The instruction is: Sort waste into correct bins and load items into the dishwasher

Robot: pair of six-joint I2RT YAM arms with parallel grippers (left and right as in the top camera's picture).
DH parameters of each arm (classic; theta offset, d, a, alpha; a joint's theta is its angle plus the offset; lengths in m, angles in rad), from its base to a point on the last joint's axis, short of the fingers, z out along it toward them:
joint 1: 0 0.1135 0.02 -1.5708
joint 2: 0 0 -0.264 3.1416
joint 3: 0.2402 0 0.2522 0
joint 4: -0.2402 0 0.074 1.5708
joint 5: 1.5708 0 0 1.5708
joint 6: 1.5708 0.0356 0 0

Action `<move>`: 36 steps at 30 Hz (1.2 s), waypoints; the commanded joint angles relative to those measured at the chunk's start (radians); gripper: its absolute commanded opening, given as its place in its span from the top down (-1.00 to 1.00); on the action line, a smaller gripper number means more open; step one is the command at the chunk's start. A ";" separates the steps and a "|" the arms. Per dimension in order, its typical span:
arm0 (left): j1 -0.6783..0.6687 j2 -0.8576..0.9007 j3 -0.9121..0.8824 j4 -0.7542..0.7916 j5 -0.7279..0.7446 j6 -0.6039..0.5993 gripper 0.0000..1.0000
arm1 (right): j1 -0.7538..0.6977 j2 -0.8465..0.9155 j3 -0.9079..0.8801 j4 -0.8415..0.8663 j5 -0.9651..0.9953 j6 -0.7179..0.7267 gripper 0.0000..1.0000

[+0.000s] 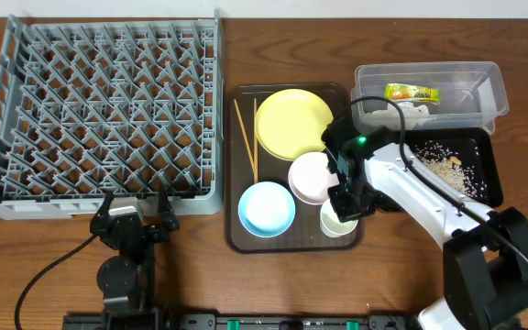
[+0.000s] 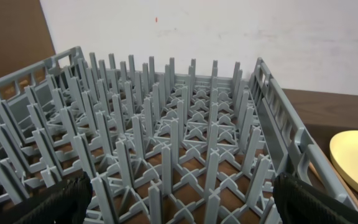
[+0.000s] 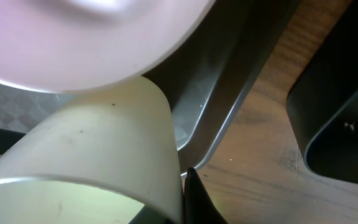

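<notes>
Cup rim pinched by right end effector. Lift straight, clear of white bowl just beside; left end effector spread.

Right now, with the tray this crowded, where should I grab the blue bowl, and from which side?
Pinch the rim from above, one finger inside, one outside. The blue bowl sits upright, mouth up, and looks too wide to span. Probably take its near-left rim: the white bowl and cup crowd its right, and the chopsticks end by its far edge.
</notes>
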 commanded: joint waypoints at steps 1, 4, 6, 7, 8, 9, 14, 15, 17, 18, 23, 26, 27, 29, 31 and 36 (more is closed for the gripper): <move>0.003 -0.005 -0.019 -0.039 -0.009 -0.001 -0.88 | -0.002 -0.023 0.004 0.010 -0.044 0.021 0.97; 0.003 -0.005 -0.019 -0.039 -0.008 -0.001 -0.88 | -0.022 -0.074 0.055 0.003 -0.109 0.020 0.98; 0.003 -0.005 -0.019 -0.037 -0.008 -0.001 -0.88 | -0.051 -0.123 0.101 0.006 -0.146 0.020 0.98; 0.003 -0.005 -0.019 -0.037 -0.009 -0.001 -0.88 | -0.071 -0.151 0.124 0.012 -0.165 0.019 0.98; 0.003 -0.005 -0.019 -0.037 -0.009 0.000 -0.88 | -0.098 -0.182 0.148 0.026 -0.186 0.019 0.98; 0.003 -0.005 -0.019 -0.037 -0.009 0.000 -0.88 | -0.124 -0.209 0.164 0.043 -0.208 0.019 0.98; 0.002 -0.005 -0.019 0.023 0.089 -0.099 -0.88 | -0.255 -0.302 0.176 0.221 -0.394 0.019 0.98; 0.002 -0.003 -0.018 0.055 0.106 -0.151 -0.88 | -0.275 -0.306 0.176 0.250 -0.439 0.019 0.98; 0.002 0.007 -0.005 0.093 0.138 -0.246 -0.88 | -0.306 -0.306 0.176 0.299 -0.515 0.019 0.98; 0.002 0.017 0.009 0.096 0.149 -0.283 -0.88 | -0.314 -0.304 0.176 0.313 -0.533 0.019 0.98; 0.002 0.143 0.120 0.095 0.239 -0.387 -0.88 | -0.320 -0.304 0.176 0.327 -0.538 0.015 0.98; 0.002 0.290 0.224 0.093 0.322 -0.436 -0.88 | -0.320 -0.304 0.176 0.330 -0.539 0.015 0.98; 0.002 0.353 0.267 0.088 0.353 -0.451 -0.88 | -0.320 -0.304 0.176 0.333 -0.546 0.015 0.98; 0.002 0.507 0.373 0.070 0.436 -0.459 -0.88 | -0.320 -0.304 0.176 0.340 -0.564 0.015 0.98; 0.002 0.659 0.487 0.029 0.518 -0.471 -0.88 | -0.320 -0.304 0.176 0.348 -0.575 0.014 0.98; 0.002 1.040 0.748 0.023 0.891 -0.533 -0.96 | -0.320 -0.304 0.176 0.374 -0.584 0.016 0.98</move>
